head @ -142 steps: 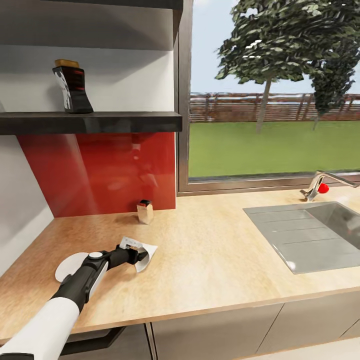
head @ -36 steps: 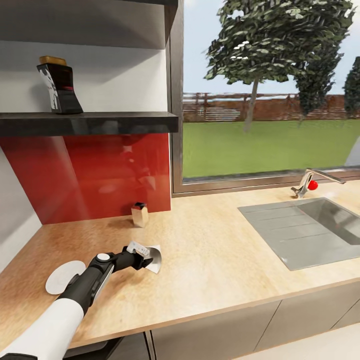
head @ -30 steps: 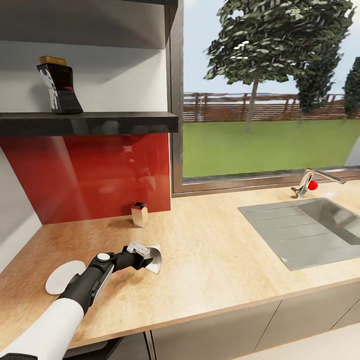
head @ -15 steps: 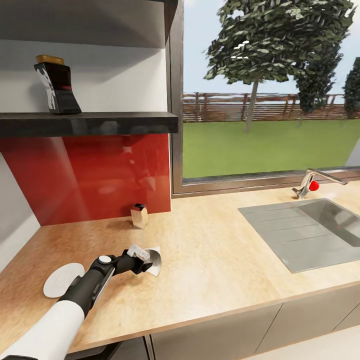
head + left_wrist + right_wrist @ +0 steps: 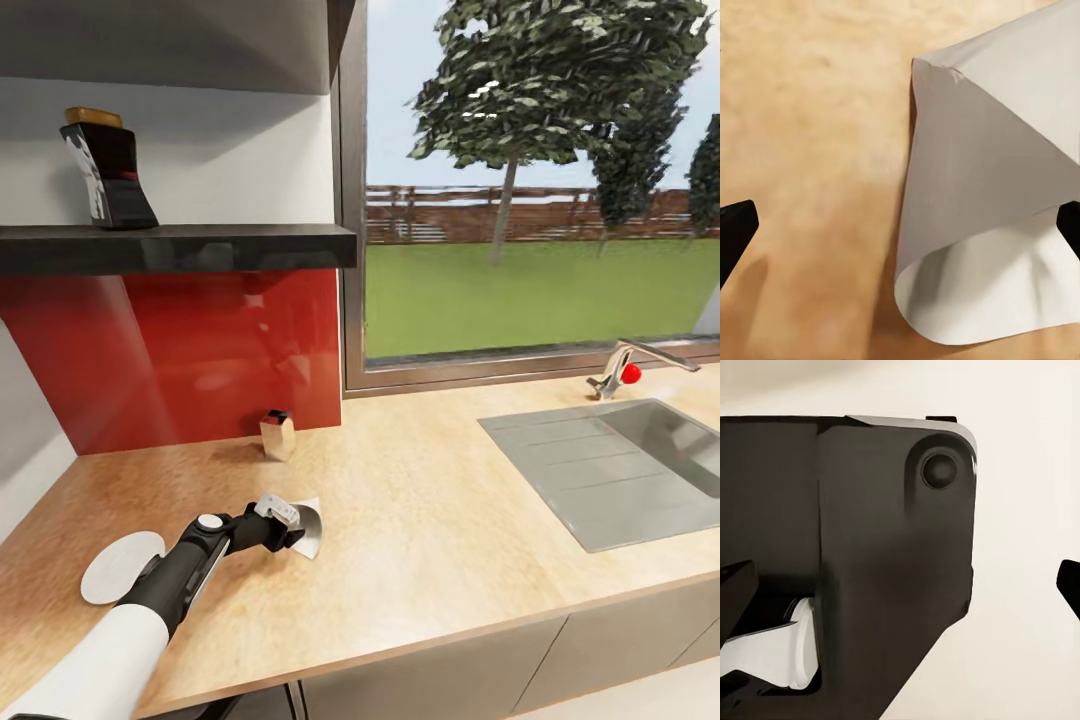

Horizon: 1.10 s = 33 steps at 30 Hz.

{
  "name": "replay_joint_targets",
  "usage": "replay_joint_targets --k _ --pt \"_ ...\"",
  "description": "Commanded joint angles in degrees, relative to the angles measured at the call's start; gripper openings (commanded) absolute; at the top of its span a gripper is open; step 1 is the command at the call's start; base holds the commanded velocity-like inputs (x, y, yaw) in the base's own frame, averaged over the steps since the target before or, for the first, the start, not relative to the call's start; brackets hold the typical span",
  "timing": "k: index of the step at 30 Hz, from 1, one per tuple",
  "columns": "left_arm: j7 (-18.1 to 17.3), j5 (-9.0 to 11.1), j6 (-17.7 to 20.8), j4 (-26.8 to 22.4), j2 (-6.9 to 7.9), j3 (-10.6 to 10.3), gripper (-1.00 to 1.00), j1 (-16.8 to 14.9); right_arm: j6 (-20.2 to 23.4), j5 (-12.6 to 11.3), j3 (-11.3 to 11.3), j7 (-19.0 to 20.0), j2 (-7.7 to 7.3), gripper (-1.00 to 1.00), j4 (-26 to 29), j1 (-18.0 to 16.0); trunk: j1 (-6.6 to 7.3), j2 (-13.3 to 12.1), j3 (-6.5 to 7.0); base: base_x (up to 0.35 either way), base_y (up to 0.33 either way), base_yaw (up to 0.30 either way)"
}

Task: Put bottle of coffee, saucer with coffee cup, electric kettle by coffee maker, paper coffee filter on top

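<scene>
Kitchen tabletop [image 5: 430, 520] under a window: left gripper [image 5: 297, 528] at the filter [image 5: 309, 527], lower left of frame.

Left jaws stand wide in the wrist view, 1 tip either side of the white filter [image 5: 982, 225], which rests in a cone shape on the wood and is not held. Saucer [image 5: 115, 566] sits near the arm at lower left; coffee bottle [image 5: 103, 170] stands on the shelf [image 5: 200, 245], upper left. Right jaws also look wide, facing dark robot bodywork. Risk, as I judge it: thin paper could slide or crumple as the jaws close on it, or 1 tip could scrape the tabletop and miss the edge.
</scene>
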<state>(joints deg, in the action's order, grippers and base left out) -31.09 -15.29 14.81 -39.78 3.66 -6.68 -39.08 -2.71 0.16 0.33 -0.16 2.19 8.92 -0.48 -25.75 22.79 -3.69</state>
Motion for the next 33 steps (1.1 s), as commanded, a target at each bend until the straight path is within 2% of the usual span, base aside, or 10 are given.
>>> replay_joint_targets --k 1,10,13,14,33 --pt "-0.2 -0.35 0.22 -0.12 0.03 -0.09 1.0 -0.03 -0.19 0.01 0.02 -0.02 0.0 1.0 -0.04 -0.05 -0.04 0.13 -0.13 0.009 0.0 0.0" --pt "-0.22 -0.26 0.2 0.1 -0.05 -0.11 1.0 0.41 -0.19 0.01 0.0 -0.02 -0.05 1.0 -0.04 -0.05 -0.04 0.13 -0.13 0.052 0.0 0.0" --pt "-0.14 -0.41 0.12 1.67 -0.98 -0.13 1.0 0.89 -0.19 0.01 -0.05 -0.02 -0.08 1.0 -0.04 -0.05 -0.04 0.13 -0.13 0.007 0.0 0.0" --pt "-0.12 -0.49 0.13 2.42 -1.25 -0.11 -1.0 0.98 -0.19 0.01 -0.06 -0.02 -0.08 1.0 -0.04 -0.05 -0.04 0.13 -0.13 0.001 0.0 0.0" --pt "-0.19 -0.44 -0.31 2.77 -1.37 -0.07 -1.0 1.06 -0.19 0.01 -0.06 -0.02 -0.08 1.0 -0.13 -0.05 -0.04 0.13 -0.13 0.0 0.0 0.0"
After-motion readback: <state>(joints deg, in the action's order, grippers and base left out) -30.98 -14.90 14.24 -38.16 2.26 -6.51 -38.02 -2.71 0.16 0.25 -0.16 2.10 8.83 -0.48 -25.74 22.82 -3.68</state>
